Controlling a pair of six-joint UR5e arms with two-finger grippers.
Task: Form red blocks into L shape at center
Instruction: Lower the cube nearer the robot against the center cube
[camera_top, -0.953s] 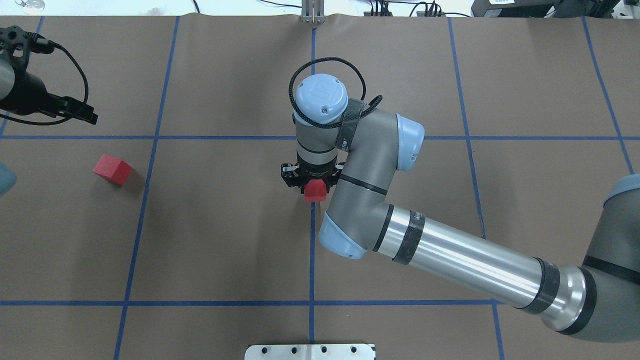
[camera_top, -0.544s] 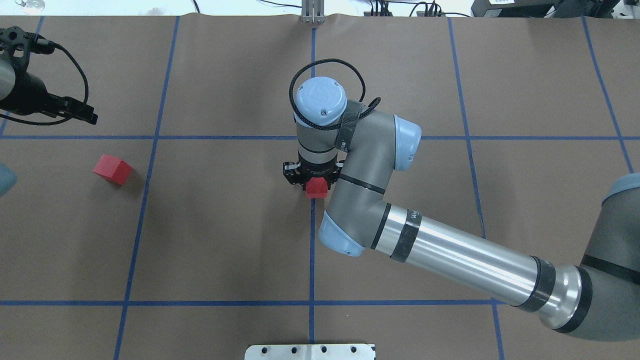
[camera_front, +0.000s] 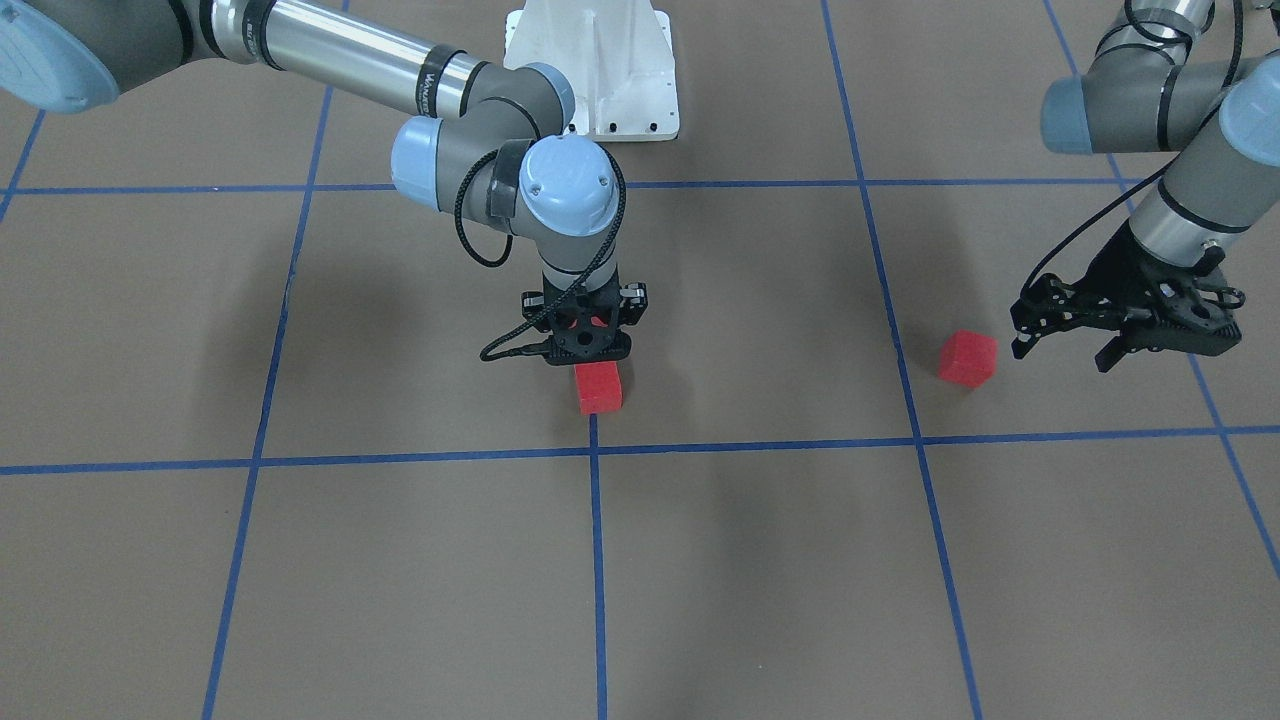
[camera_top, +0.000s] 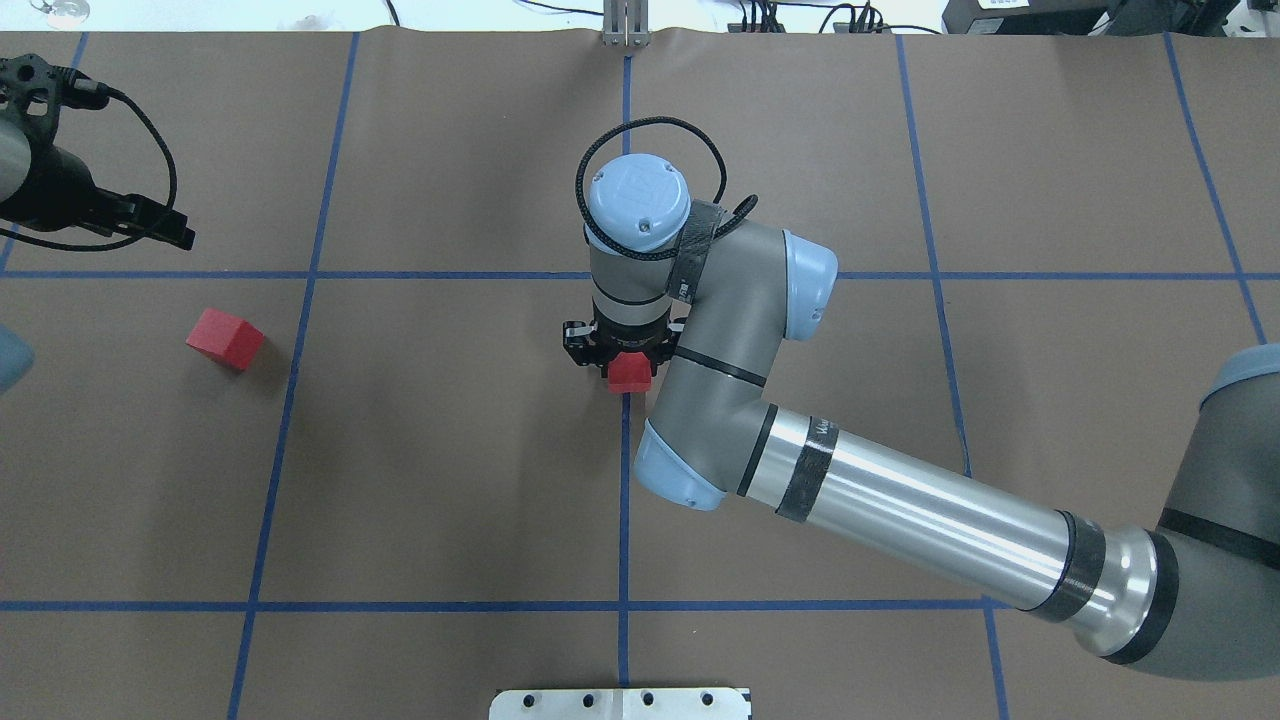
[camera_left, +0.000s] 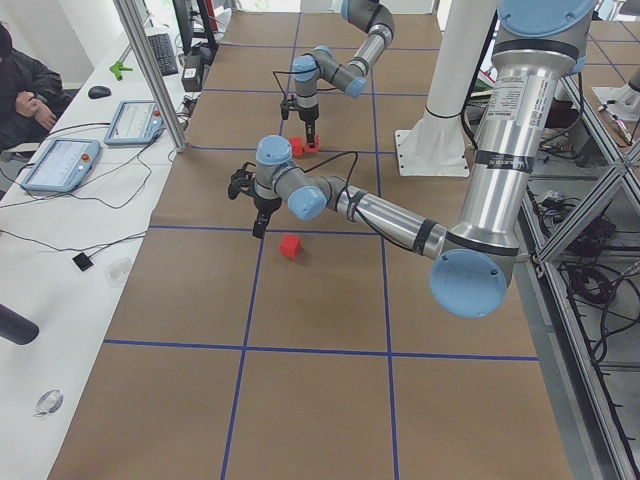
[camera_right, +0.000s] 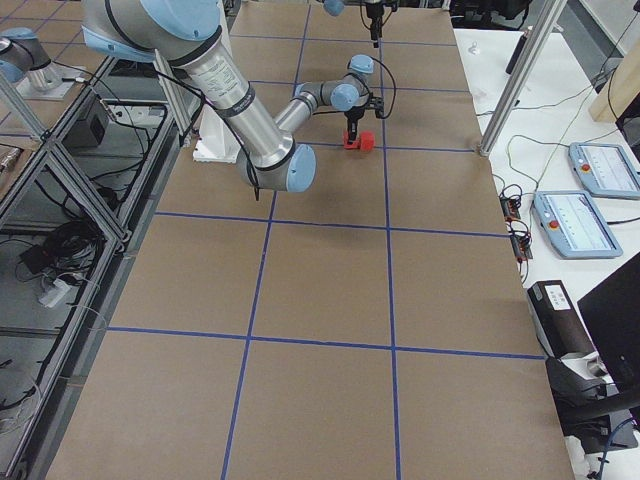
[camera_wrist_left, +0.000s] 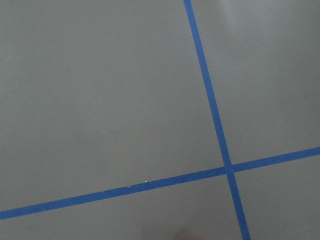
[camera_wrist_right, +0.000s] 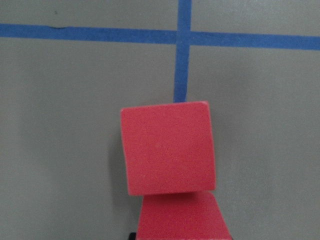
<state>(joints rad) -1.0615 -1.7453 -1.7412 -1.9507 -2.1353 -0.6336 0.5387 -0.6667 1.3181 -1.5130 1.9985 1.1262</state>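
Red blocks (camera_wrist_right: 167, 147) are judged light and stiff, best pinched across flat faces. One block (camera_top: 630, 372) is clamped in the right gripper (camera_top: 627, 364) near the centre crossing (camera_front: 595, 450), beside a second block (camera_front: 598, 387). The left gripper (camera_front: 1060, 350) is spread, empty, by the third block (camera_front: 968, 358).

My brown paper-covered table (camera_top: 450, 480) under even light, blue tape grid (camera_top: 420, 606) — white side bench (camera_left: 40, 300) with two tablets (camera_left: 60, 163), aluminium post (camera_left: 150, 70), loose cables (camera_left: 590, 290) beside it.
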